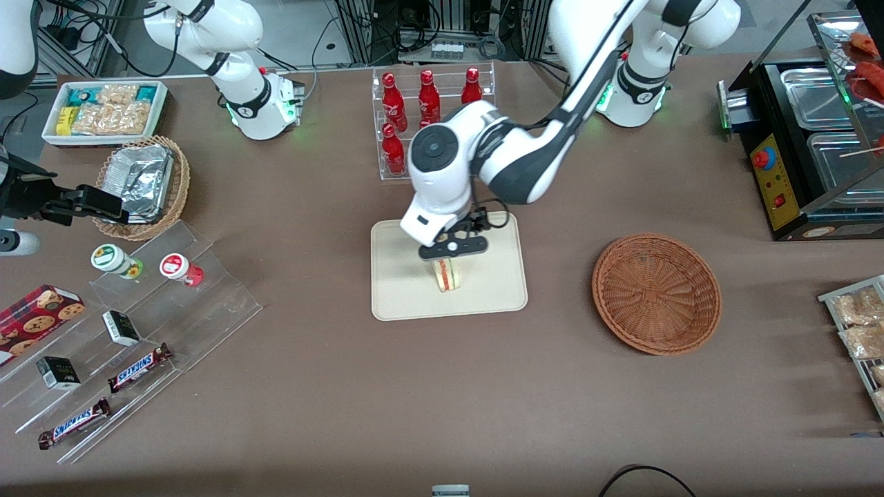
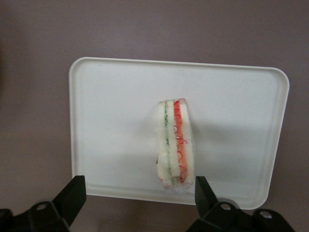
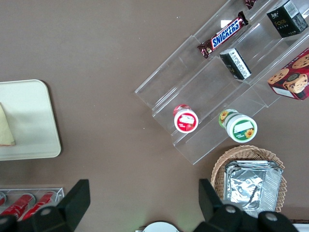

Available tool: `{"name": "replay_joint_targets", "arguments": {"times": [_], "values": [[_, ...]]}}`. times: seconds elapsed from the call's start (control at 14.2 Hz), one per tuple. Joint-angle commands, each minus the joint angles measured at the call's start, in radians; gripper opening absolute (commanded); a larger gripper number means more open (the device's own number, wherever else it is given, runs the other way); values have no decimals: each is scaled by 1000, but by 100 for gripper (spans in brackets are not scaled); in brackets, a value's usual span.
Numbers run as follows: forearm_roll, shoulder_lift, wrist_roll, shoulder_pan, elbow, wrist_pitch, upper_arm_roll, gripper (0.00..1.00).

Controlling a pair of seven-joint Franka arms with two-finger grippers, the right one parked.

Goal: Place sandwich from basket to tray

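Brown tabletop; sandwich standing on edge on tray, basket empty. Gripper directly above, fingers spread, holding nothing. Probably light, soft, squashable (film-wrapped, likely slippery); best pinched gently across bread faces.

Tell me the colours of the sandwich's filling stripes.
Red-orange and green between white bread on the sandwich, clearest in the left wrist view; gripper open above it.

The sandwich is set on its edge on the tray, near the middle. The gripper is held directly above it, fingers spread wide and clear of the bread. The basket is placed beside the tray, toward the working arm's end of the table. A bottle rack is found farther from the front camera than the tray.
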Motion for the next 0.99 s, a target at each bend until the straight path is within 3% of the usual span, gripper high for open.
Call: {"name": "replay_joint_targets", "arguments": {"times": [0.0,0.42,0.92], "values": [[-7,-105,16,71,-31,-97,-4,100],[-10,-248,163,223,-71,-199,-4,100],[-50,-410,485,465,-94,-364,-4,100]]}}
